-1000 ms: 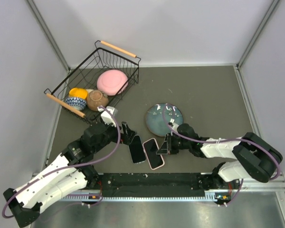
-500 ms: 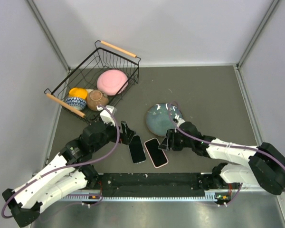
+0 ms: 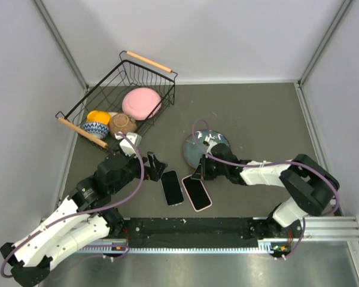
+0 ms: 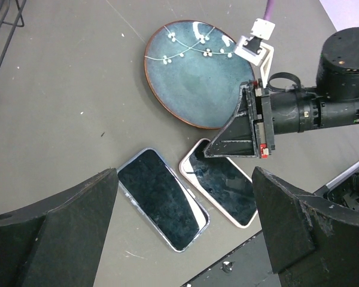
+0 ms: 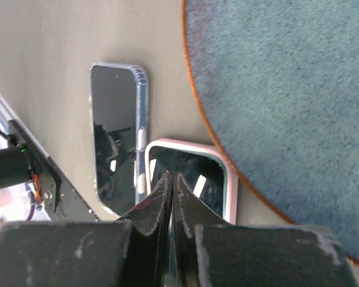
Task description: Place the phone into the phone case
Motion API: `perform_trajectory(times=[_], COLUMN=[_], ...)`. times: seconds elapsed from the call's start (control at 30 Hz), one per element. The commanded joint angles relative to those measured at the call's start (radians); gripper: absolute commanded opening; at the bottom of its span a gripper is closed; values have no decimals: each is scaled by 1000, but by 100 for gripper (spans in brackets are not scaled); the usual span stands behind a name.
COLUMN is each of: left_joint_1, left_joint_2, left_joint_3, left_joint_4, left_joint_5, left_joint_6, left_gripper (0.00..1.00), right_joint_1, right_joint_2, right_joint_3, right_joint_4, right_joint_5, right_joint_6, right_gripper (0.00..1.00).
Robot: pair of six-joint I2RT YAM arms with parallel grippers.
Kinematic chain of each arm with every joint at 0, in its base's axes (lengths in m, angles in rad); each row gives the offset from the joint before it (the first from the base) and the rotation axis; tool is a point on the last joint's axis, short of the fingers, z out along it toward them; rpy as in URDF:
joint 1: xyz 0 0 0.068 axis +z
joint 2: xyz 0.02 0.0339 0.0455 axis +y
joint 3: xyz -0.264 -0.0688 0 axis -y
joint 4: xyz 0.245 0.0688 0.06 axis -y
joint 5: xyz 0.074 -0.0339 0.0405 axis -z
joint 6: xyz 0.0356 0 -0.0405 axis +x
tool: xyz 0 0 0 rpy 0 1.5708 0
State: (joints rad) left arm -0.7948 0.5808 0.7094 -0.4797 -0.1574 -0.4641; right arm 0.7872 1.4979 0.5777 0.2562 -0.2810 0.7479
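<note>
Two dark glossy slabs flat on the table [image 3: 257, 119], just beside each other between the arms: to the left a blue-rimmed phone [image 3: 172, 188], to the right a pink-rimmed case [image 3: 196, 192] with a black shiny face filling its rim, probably the task's phone [image 4: 224, 190] already laid inside; not possible to say if seated fully. Closed to a narrow point and holding nothing, the right gripper [image 3: 198, 174], tips at the far end of the pink-rimmed case, apparently touching it, near the edge of the blue plate [image 3: 197, 146]. Spread wide and empty, the left gripper [image 3: 155, 164], hovering behind the blue-rimmed phone. Step in hand, as a judgement: pressing the last corners down into the rim. For doing this well: push straight down, never sideways, to avoid sliding the case against its neighbour or the plate; go corner after corner along the rim; lower the left fingers [image 4: 54, 233] onto the near end as a brace; stop once flush all around.
</note>
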Motion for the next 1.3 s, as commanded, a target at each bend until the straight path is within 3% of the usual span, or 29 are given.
perform_trajectory(times=[0.0,0.37,1.03,1.27], left_joint_1=[-1,-3,-1,-1], left_joint_2=[-29,-1,16,14], left_joint_3=[41,87,98,99], left_joint_4=[-10,-27,-20,-19], left_joint_5=[-40,-70,-64,-62], left_joint_6=[8,38,36,30], left_gripper=[99,99,99,99], right_joint_1=[0,80,95,148], right_joint_2=[79,117,15,67], right_joint_3=[59,39,-68,-79], right_joint_4=[39,-172,-230,-209], right_joint_5=[61,304,390,408], right_joint_6=[-53,-99,-94,-65], right_gripper=[0,0,0,0])
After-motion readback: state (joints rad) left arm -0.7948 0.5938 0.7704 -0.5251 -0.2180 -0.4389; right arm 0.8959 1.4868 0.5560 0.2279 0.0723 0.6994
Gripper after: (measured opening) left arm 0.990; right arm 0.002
